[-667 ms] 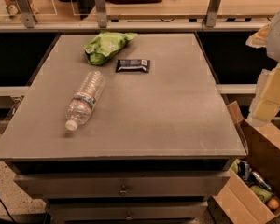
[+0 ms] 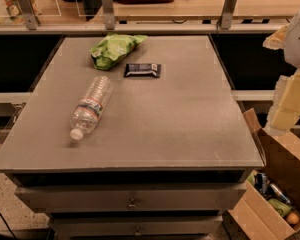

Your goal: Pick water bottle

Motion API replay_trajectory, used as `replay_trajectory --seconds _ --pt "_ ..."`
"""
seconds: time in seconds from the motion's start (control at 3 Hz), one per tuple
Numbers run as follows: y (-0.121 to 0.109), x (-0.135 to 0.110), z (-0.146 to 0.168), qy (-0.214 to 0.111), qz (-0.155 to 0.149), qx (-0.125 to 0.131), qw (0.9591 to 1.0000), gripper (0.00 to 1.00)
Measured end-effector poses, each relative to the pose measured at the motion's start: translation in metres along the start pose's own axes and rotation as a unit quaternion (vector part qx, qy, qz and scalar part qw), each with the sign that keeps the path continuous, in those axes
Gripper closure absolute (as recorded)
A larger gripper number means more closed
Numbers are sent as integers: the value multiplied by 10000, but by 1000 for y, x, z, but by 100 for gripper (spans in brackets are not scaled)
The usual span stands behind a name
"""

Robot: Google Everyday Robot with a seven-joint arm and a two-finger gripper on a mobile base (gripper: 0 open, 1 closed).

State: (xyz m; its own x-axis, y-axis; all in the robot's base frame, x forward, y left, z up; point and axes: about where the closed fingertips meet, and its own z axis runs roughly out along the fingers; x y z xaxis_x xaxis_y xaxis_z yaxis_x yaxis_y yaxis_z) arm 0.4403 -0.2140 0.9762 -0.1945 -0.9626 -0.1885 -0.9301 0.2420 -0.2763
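A water bottle lies on its side on the left half of a grey bench, its white cap pointing toward the lower left of the frame and its base toward the upper right. The clear ribbed body carries a blue, red and white label band around the middle. Nothing touches the bottle.

Above it, toward the upper centre of the frame, a crumpled green snack bag rests near the far edge of the bench. Just right of and below the bag sits a dark snack bar, flat on the surface, apart from the bottle.

The robot's tool hangs at the far right edge of the frame, pale and blurred, beyond the right side of the bench and well apart from the bottle. It is wide open, and it holds nothing that can be made out.

Below the bench top, two drawer fronts with small knobs face the camera. In the lower right corner an open cardboard box stands on the floor beside the bench, with cans and other small items inside.
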Motion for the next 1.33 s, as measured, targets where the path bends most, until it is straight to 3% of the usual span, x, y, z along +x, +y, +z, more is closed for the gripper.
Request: replay_trajectory --seconds 0.33,0.67,1.0,1.33 --pt "-7 -31 45 366 -887 -348 9948 0" --pt "-21 -92 121 884 -2432 -978 9610 0" --pt "-28 -150 172 1242 -3410 -1154 9247 0" --pt "-30 -168 179 1230 -3569 -1048 9201 0"
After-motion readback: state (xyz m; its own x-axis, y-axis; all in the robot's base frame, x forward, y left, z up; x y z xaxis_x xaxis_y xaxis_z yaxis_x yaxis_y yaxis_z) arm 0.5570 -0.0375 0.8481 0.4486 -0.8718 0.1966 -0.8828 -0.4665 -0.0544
